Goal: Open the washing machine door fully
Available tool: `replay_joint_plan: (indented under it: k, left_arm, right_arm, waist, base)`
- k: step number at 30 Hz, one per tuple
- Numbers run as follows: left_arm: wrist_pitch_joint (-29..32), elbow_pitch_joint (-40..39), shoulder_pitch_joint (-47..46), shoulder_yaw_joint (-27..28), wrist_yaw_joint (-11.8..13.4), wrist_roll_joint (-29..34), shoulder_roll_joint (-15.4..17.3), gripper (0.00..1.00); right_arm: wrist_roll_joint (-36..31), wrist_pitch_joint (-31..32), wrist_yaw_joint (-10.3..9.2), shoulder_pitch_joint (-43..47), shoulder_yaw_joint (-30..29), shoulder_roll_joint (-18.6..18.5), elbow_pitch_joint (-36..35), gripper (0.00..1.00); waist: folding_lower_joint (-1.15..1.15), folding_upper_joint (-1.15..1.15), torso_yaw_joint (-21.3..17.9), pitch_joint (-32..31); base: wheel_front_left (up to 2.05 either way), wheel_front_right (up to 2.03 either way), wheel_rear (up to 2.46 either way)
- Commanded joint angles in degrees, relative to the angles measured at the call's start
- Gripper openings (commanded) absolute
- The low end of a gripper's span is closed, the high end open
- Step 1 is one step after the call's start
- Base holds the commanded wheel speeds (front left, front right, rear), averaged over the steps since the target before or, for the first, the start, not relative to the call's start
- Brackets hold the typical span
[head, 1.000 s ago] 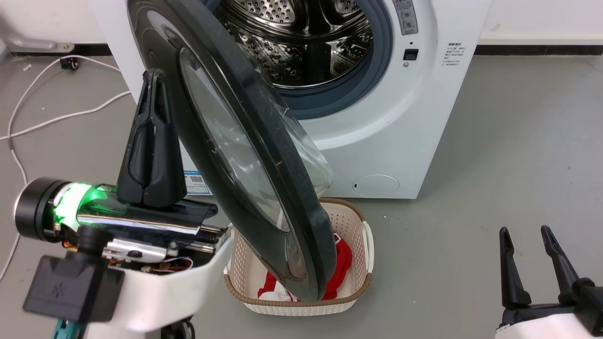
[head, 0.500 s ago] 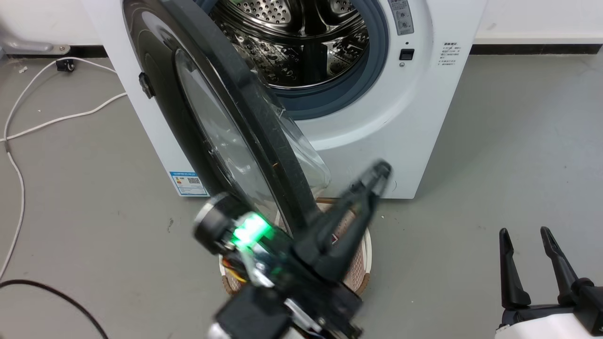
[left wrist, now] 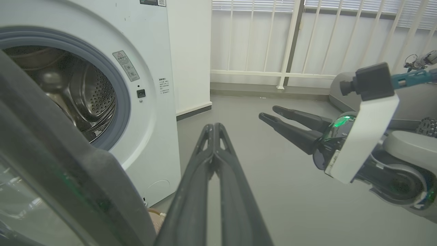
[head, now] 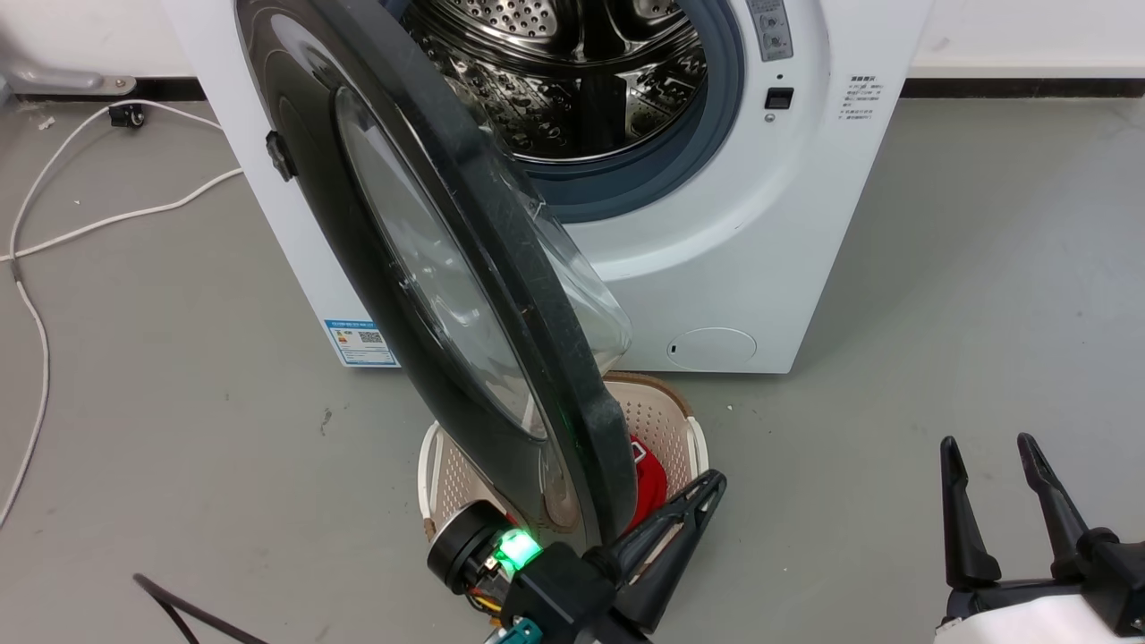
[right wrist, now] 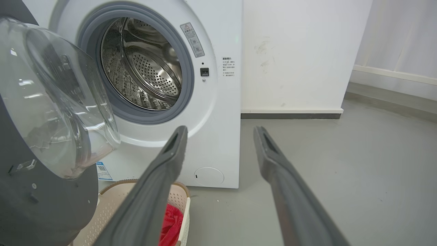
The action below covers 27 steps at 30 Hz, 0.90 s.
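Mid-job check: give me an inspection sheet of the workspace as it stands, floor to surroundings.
Surface: grey floor, a few specks.
Job's things: washing machine door swung partway out, not fully open; washing machine with drum exposed, nothing seen inside.
Clutter: basket under the door's lower edge, red cloth inside.
Grippers: left gripper shut, by the door's lower edge, contact unclear; right gripper open, holding nothing.
Cables: white cable on the floor at left; dark cable looping out from the left arm.
Surroundings: white wall, railing.
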Motion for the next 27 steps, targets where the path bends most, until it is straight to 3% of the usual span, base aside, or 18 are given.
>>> replay_joint_plan:
  k: [1,27]
  left_arm:
    - [-0.8,1.3,0.1,0.7,0.6,-0.4,-0.4,0.00]
    - [-6.7,16.5,-8.1,4.4,5.3,-1.5,-3.7,0.00]
  right_arm:
    - [0.4,-0.1,-0.06,-1.0,0.3,0.1,0.3,1.00]
    - [1.2,-0.8,-0.06,-2.1,1.2,0.1,2.0,1.00]
  waist:
    - [0.00,0.00,-0.2,0.2]
    - [0.00,0.00,-1.8,1.4]
  base:
    - [0.00,0.00,0.00]
    - [0.00,0.00,0.00]
